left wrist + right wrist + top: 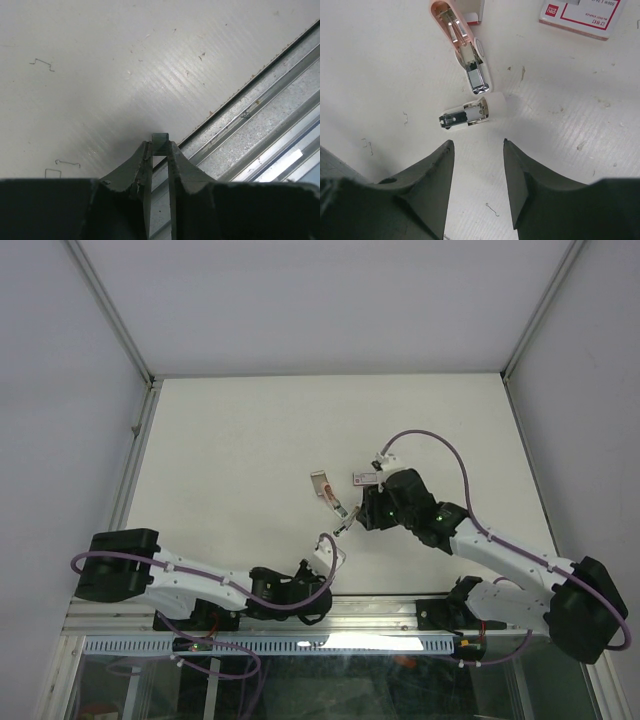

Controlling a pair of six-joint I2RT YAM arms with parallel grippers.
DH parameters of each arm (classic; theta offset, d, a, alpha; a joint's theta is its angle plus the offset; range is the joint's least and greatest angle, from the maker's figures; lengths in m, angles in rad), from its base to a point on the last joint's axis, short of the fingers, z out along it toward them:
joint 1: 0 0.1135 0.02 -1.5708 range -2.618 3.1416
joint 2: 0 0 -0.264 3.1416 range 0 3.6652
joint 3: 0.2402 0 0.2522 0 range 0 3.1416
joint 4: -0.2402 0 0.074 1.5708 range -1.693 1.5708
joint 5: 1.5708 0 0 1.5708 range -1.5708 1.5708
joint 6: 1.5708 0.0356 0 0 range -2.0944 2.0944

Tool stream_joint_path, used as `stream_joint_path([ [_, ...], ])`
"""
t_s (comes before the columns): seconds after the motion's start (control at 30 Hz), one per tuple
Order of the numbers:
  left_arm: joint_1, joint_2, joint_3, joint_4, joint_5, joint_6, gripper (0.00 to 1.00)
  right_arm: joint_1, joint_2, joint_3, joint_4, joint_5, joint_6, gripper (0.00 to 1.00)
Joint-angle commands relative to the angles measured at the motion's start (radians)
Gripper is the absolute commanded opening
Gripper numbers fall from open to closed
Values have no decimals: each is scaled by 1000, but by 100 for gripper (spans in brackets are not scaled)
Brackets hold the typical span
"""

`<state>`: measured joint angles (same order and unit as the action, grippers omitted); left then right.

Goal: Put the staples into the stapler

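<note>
Left gripper [160, 146] low at the near edge of the table [240, 430], fingers drawn almost together and pinching between the tips a small grey block, probably a staple strip [160, 136], though too blurred at this range to be sure. Right gripper [477, 147] about half open with nothing between the fingers, hanging well above the table and pointing at the stapler [472, 70]. Below both, a white sheet with fine ribs, marked with scratches, dark specks and a few loose staples [42, 62]. Along the near edge, a metal rail [260, 120]; around the table, plain white walls [60, 390] framed by metal posts. Stapler near the middle of the table, just ahead of the right gripper and well apart from the left one: opened in a V, the pale pink half lying with a shiny metal channel facing up, the white half turned off to the side with a short metal piece near the hinge. Staple box [580, 17], white with a red border and print, flat on the table near the stapler, on its right in the top view, not touching it.
</note>
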<state>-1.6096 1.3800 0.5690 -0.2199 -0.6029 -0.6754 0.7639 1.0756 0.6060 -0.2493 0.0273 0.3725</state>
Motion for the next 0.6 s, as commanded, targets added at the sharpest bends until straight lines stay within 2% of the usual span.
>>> stream_joint_path([
  [0.0,64,-105,0,83,52,-10,12,-9,-48,21,37,-56,5,47],
  [0.17,308,-254,-86,343,268,19,12,-65,-73,23,83,-183,47,48],
  [0.3,473,-346,-162,544,471,-28,12,-124,-110,7,155,-347,142,49],
  [0.47,639,-407,-288,883,744,-142,11,-161,-179,-100,443,-552,369,58],
  [0.57,696,-413,-324,1026,862,-208,11,-161,-210,-159,595,-596,478,62],
])
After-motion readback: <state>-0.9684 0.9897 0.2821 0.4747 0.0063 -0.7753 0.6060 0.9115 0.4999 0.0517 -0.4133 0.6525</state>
